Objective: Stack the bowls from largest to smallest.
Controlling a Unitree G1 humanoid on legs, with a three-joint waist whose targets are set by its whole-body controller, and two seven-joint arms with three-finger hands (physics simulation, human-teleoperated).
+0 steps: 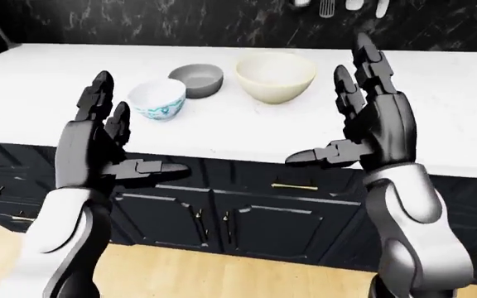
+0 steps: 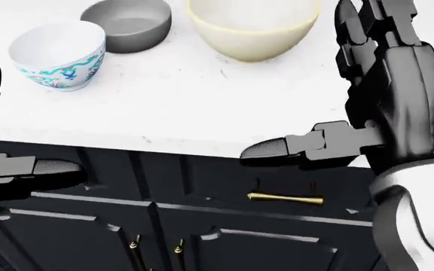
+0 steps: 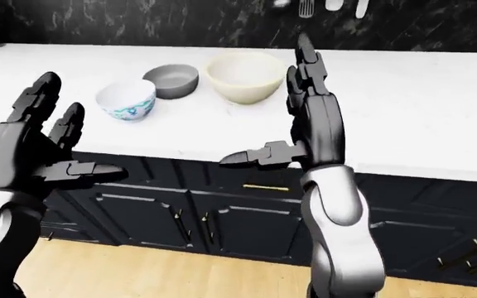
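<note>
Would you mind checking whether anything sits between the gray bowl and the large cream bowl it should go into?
Nothing visible does. The gray bowl and cream bowl stand side by side on the white counter, bare surface between them; the patterned bowl sits on the gray bowl's other side.

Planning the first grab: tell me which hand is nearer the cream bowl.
Right. The right hand is raised open just right of the cream bowl; the left hand is far left, beyond the patterned bowl.

No text, label, brand, number or sign can be read anywhere in these views. The small white porcelain bowl (image 2: 57, 54) on the white counter (image 2: 202, 107) carries only a teal and blue painted pattern, no lettering.
</note>
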